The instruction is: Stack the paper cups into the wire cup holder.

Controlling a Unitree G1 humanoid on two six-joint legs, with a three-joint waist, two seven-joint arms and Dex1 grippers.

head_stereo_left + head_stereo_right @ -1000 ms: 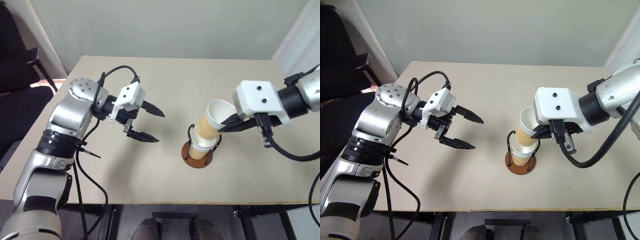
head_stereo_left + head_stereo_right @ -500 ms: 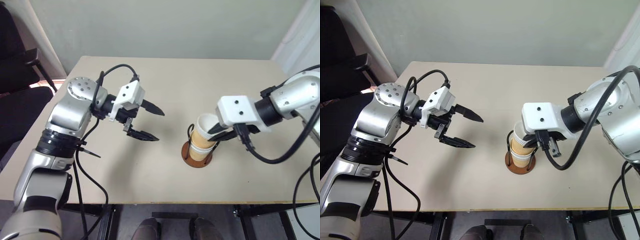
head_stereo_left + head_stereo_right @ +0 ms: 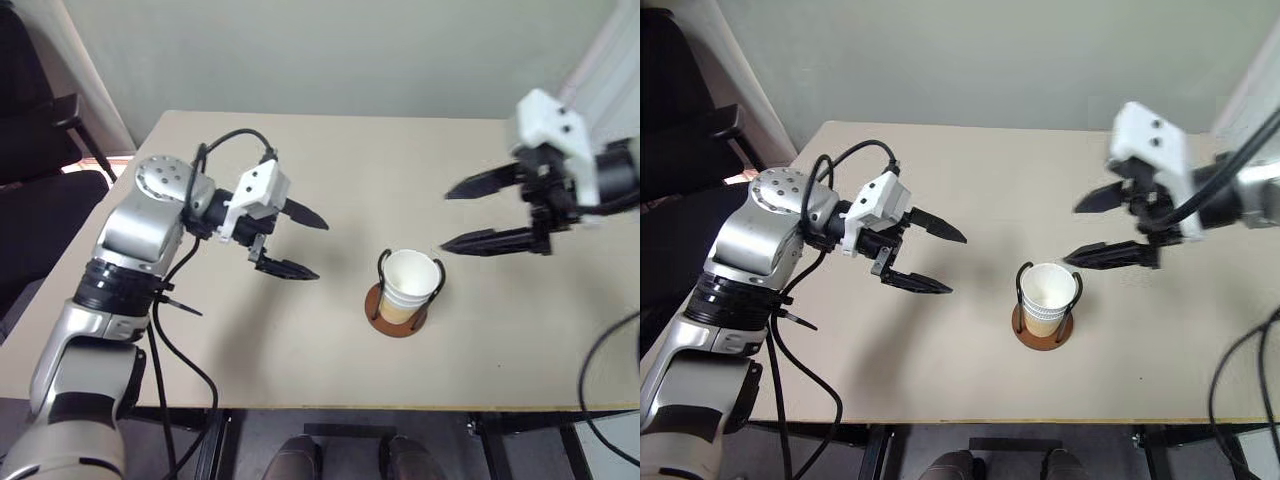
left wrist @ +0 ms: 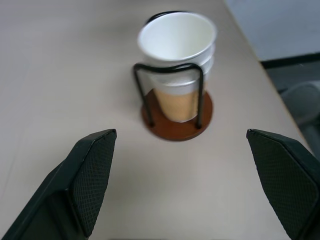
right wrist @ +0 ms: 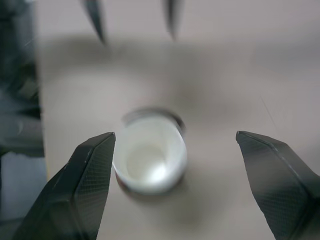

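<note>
both end effectors, left (image 3: 298, 243) and right (image 3: 478, 213), wide open, empty

left arm: bent, reaching inward | left gripper (image 3: 303, 243): fingers spread wide, empty | right arm: raised at the right | right gripper (image 3: 458, 216): fingers wide apart, empty, pointing left

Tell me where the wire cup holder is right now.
In the head views the wire cup holder stands on the table right of centre near the front edge, holding the stacked paper cups, between the open left gripper and right gripper.
</note>
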